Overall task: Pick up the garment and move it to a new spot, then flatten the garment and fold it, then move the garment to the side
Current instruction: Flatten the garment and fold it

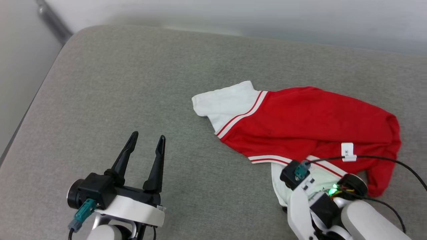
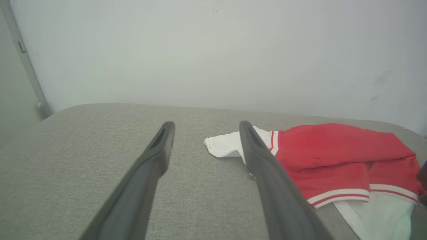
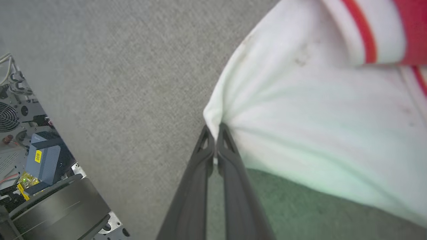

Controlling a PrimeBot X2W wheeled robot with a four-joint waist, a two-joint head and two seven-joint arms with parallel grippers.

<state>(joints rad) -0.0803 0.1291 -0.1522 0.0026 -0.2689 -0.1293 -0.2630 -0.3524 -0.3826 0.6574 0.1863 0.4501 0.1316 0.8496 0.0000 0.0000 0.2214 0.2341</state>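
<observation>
Two pairs of dark fingers hang over a grey cushion [image 1: 133,83] that runs up to a pale wall [image 2: 213,50]. The garment [image 1: 300,116] lies crumpled on the right part of the cushion. Its red body is bunched, with one white sleeve [image 1: 223,101] stretched toward the middle and the other sleeve [image 3: 300,110] nearest the robot. The right fingers [image 3: 200,173] are pinched together on the edge of that near sleeve, and the cloth puckers into folds at their tips. The left fingers [image 1: 125,155] stand wide apart with nothing between them, over bare cushion well left of the garment. A black cable [image 1: 383,158] with a white label crosses above the red cloth.
</observation>
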